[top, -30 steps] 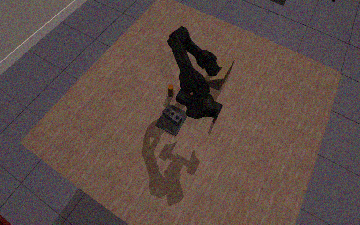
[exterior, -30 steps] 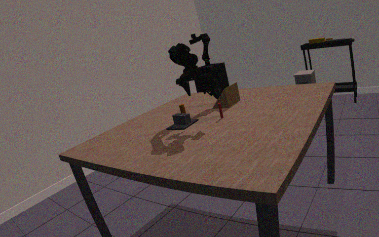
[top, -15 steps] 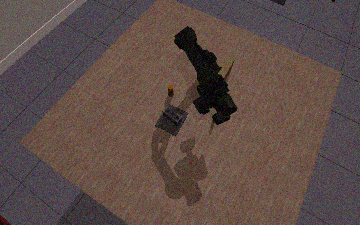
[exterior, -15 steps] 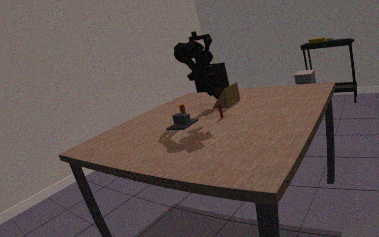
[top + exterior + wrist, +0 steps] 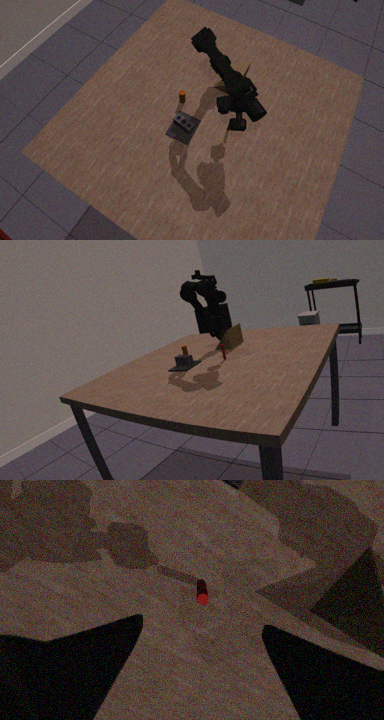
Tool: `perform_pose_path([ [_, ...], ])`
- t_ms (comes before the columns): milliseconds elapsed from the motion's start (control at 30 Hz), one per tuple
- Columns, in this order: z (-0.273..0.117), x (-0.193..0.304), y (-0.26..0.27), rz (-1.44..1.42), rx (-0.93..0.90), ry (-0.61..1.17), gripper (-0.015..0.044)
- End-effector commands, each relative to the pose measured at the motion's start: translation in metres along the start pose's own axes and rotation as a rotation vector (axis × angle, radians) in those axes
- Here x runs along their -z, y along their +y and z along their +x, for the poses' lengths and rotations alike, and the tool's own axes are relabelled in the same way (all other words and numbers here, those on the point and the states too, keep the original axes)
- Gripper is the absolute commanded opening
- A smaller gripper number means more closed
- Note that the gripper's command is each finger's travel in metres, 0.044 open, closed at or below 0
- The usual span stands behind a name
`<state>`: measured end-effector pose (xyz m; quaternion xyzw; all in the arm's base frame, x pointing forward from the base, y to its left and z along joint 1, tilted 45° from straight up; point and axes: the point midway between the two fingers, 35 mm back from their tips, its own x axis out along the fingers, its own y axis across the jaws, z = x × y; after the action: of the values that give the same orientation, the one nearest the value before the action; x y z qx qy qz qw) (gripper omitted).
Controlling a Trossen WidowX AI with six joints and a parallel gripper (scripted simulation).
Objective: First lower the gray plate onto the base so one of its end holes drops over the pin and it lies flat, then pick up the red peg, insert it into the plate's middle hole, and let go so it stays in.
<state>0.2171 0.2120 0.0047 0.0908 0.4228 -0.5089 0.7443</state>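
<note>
The gray plate [image 5: 181, 119] [image 5: 184, 361] is a thick bar with three holes in a row. It looks flat on the dark square base [image 5: 179, 137] [image 5: 177, 369]; whether the pin is in an end hole is too dark to tell. The red peg [image 5: 223, 352] [image 5: 202, 593] stands upright on the table, away from the base. In the top view the arm hides most of it. My gripper [image 5: 202, 625] is open and empty, above the peg. In the wrist view the peg's bright top shows between the fingers' lines, a little beyond their tips.
An orange cylinder [image 5: 182, 97] [image 5: 184, 350] stands close behind the base. A tan wedge-shaped block [image 5: 234, 336] stands behind the peg, near the arm; its dark side [image 5: 352, 605] shows at the right of the wrist view. The arm's shadow falls across the table [image 5: 113, 127].
</note>
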Motion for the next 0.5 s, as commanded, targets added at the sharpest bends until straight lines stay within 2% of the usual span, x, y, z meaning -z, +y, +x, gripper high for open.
perform_pose_path([
  [0, 0.002, 0.002, -0.001, 0.021, 0.001, 0.002, 0.044],
  [133, 0.028, 0.002, -0.001, 0.021, 0.001, 0.001, 0.044],
  [467, 0.045, 0.001, -0.001, 0.022, 0.001, 0.001, 0.044],
])
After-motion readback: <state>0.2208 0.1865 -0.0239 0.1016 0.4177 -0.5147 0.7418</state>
